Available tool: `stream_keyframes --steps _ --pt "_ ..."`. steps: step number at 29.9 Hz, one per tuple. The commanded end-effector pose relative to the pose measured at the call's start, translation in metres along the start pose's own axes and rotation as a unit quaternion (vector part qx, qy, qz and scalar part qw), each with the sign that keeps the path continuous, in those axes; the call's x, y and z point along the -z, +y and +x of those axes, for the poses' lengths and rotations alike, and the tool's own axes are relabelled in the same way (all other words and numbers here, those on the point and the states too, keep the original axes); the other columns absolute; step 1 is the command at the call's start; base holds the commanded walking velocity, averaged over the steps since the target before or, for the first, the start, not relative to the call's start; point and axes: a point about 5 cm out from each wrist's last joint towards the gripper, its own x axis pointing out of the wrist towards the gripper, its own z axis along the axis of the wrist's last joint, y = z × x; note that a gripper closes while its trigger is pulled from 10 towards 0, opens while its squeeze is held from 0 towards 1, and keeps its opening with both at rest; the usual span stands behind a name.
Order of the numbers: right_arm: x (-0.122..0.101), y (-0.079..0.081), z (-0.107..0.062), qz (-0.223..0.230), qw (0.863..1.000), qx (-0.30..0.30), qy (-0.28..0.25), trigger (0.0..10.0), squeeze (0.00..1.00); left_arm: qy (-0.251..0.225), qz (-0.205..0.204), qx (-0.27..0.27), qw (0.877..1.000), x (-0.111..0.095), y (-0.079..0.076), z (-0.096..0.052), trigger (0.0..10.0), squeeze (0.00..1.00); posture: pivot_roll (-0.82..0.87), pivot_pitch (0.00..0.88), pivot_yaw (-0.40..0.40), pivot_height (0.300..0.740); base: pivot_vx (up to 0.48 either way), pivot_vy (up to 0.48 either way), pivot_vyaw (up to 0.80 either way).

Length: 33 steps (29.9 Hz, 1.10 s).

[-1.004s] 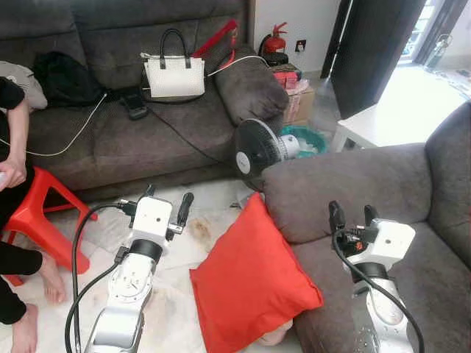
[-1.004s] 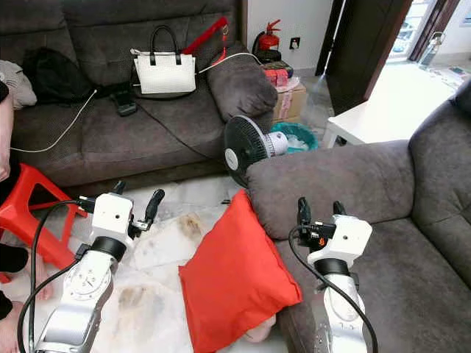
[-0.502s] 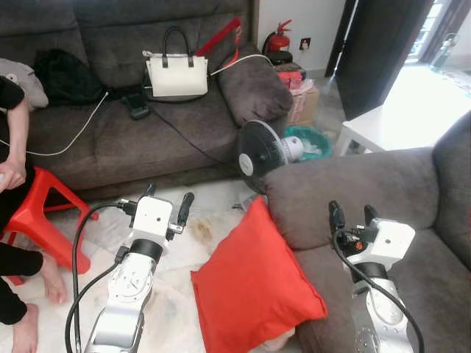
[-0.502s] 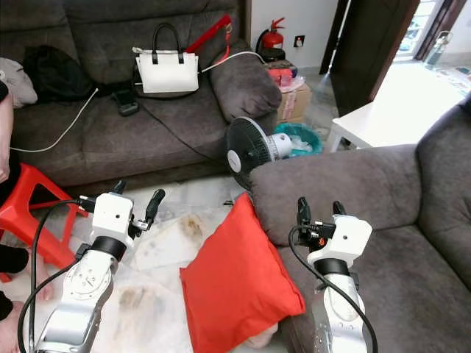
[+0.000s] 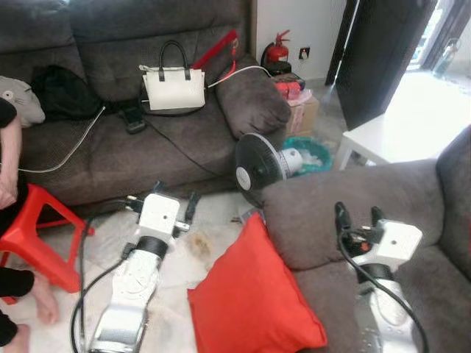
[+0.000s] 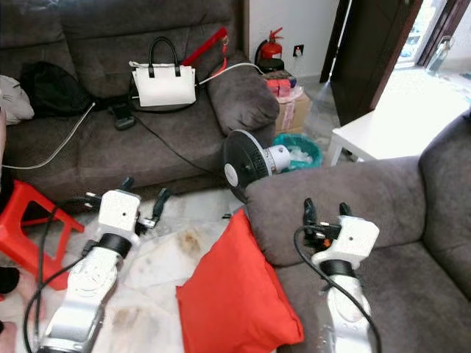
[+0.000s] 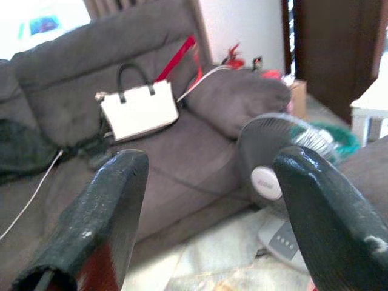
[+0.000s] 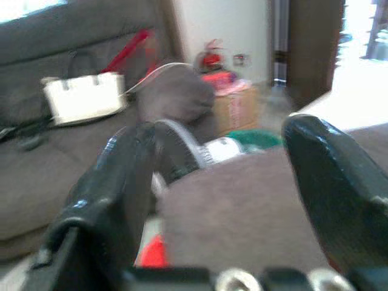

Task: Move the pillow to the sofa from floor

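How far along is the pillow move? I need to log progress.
Nothing looks done yet: the red pillow is on the floor, leaning against the near sofa. In hand: nothing; the left end effector and right end effector are both open and empty, held above it. Left: grasping the pillow, lifting it and setting it on the sofa.

Both silver arms reach forward, left hand (image 5: 174, 205) and right hand (image 5: 358, 217) spread wide, holding nothing.
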Motion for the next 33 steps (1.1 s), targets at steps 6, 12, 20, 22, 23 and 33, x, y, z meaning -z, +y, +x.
stream_keyframes --steps 6,12,20,22,23,33 --pt "0.0006 -0.006 -0.0026 -0.003 1.0 0.009 0.005 10.0 0.0 -0.004 -0.007 0.008 1.0 -0.0018 -0.0027 -0.0002 10.0 0.0 0.14 0.059 0.0 0.74 0.0 0.0 0.0" --pt "0.0019 -0.0083 -0.0028 -0.006 1.0 0.01 0.008 10.0 0.0 -0.003 -0.007 0.008 1.0 -0.0017 -0.0032 -0.0008 10.0 0.0 0.14 0.061 -0.001 0.74 0.0 0.0 0.0" --pt "0.0014 -0.0094 -0.0027 -0.008 1.0 0.01 0.008 10.0 0.0 -0.002 -0.009 0.012 1.0 -0.0016 -0.0046 -0.0019 10.0 0.0 0.14 0.064 -0.001 0.74 0.0 0.0 0.0" --pt "0.0011 -0.0099 -0.0029 -0.009 1.0 0.011 0.008 10.0 0.0 -0.003 -0.01 0.013 1.0 -0.0016 -0.0056 -0.0019 10.0 0.0 0.14 0.064 0.0 0.74 0.0 0.0 0.0" --pt "0.0007 -0.0105 -0.0028 -0.01 1.0 0.011 0.007 10.0 0.0 -0.003 -0.012 0.014 1.0 -0.0017 -0.0067 -0.0016 10.0 0.0 0.14 0.065 0.002 0.74 0.0 0.0 0.0" --pt "-0.0029 -0.0105 -0.0054 -0.011 1.0 0.008 0.0 10.0 0.0 -0.012 -0.015 0.005 1.0 -0.002 -0.0083 0.002 10.0 0.0 0.14 0.069 0.002 0.74 0.0 0.0 0.0"
